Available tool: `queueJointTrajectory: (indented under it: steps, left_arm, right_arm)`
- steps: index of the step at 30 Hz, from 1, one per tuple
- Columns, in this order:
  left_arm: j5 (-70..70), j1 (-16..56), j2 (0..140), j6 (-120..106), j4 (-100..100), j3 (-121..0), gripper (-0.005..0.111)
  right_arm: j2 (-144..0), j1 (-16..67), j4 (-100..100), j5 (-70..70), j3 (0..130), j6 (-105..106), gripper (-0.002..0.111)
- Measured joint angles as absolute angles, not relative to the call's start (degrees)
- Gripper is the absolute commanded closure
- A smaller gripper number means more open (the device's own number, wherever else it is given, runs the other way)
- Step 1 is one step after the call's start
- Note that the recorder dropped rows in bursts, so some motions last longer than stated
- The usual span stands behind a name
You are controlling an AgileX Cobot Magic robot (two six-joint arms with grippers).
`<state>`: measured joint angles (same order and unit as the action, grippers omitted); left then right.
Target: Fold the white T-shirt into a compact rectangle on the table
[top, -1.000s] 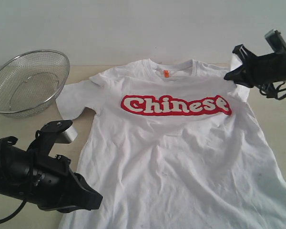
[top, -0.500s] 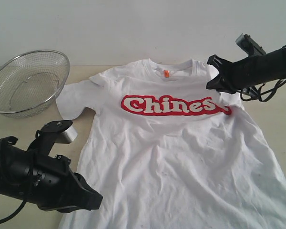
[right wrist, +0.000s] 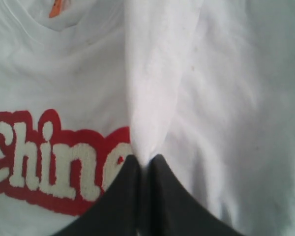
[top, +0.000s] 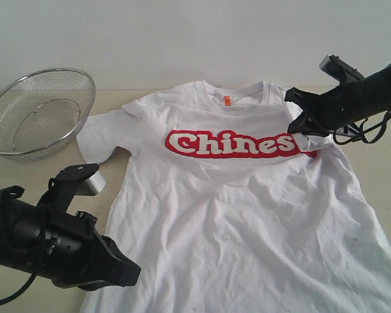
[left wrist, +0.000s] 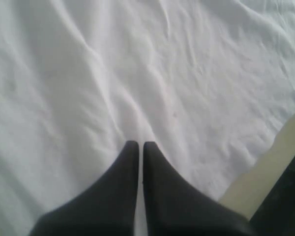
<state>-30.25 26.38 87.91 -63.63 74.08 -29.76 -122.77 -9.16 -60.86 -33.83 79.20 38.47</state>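
Note:
The white T-shirt (top: 234, 208) lies face up on the table (top: 378, 171), with its red-and-white lettering (top: 228, 145) and orange neck tag (top: 227, 100) showing. My right gripper (top: 296, 127) is shut on a fold of the shirt's right sleeve and holds it over the end of the lettering. In the right wrist view a ridge of white cloth (right wrist: 152, 98) runs into the right gripper (right wrist: 144, 160), beside the lettering (right wrist: 39, 157). My left gripper (top: 133, 274) is shut over the shirt's lower left part (left wrist: 137, 73). No cloth shows pinched in the left gripper (left wrist: 138, 145).
A wire mesh bowl (top: 39, 114) stands at the back left of the table. A pale wall (top: 182, 39) rises behind. A strip of bare table (left wrist: 265, 172) shows past the shirt's edge.
My right gripper has moved left and inward with the sleeve, which now covers the last letter of the lettering. The left arm has not moved.

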Motion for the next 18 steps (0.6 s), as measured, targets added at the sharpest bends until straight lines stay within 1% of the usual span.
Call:
queueJointTrajectory:
  steps: [16, 18]
  left_arm:
    - [-30.46, 26.38, 87.91, -63.63, 76.43, -29.76, 0.102]
    - [-30.74, 26.38, 87.91, -63.63, 76.43, -29.76, 0.102]
  right_arm:
    - [-122.77, -9.16, -59.44, -36.23, 79.2, 37.27, 0.108]
    - [-122.77, -9.16, -59.44, -36.85, 79.2, 37.27, 0.106]
